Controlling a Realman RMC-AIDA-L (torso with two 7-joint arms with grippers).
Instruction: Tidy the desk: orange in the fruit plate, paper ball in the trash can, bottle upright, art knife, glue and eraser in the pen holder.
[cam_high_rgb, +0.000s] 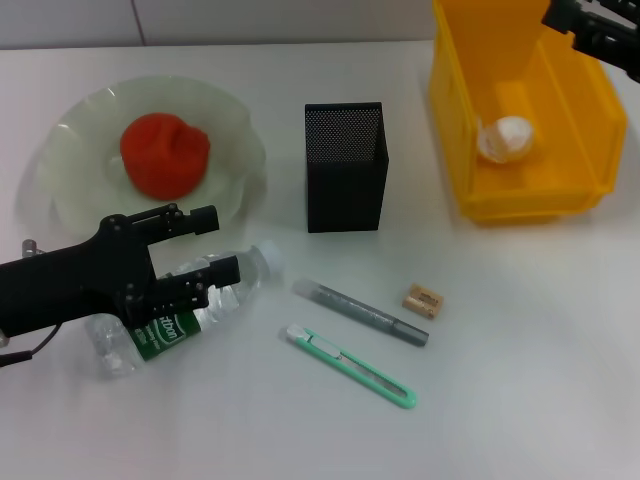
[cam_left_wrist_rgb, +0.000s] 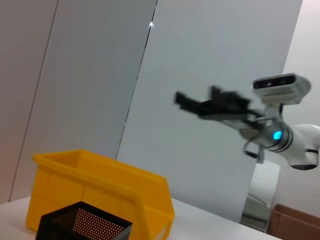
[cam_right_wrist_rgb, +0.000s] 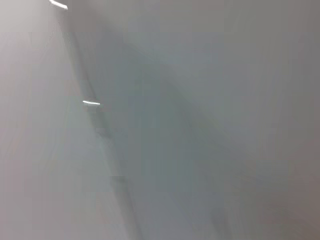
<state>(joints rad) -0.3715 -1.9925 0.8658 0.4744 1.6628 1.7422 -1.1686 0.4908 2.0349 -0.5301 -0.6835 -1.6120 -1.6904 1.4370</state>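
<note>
The orange (cam_high_rgb: 165, 152) lies in the pale green fruit plate (cam_high_rgb: 70, 140). A white paper ball (cam_high_rgb: 506, 137) sits inside the yellow trash can (cam_high_rgb: 560, 195). The clear bottle (cam_high_rgb: 185, 318) with a green label lies on its side at the front left. My left gripper (cam_high_rgb: 222, 243) hangs open over its neck end, the lower finger crossing the bottle. The green art knife (cam_high_rgb: 350, 366), grey glue stick (cam_high_rgb: 360, 312) and tan eraser (cam_high_rgb: 422, 300) lie on the desk in front of the black mesh pen holder (cam_high_rgb: 345, 165). My right gripper (cam_high_rgb: 590, 28) is raised above the trash can's far right corner.
The left wrist view looks across the desk at the trash can (cam_left_wrist_rgb: 100, 185), the pen holder's rim (cam_left_wrist_rgb: 85, 225) and the raised right gripper (cam_left_wrist_rgb: 205, 104) before a grey wall. The right wrist view holds only blurred grey wall.
</note>
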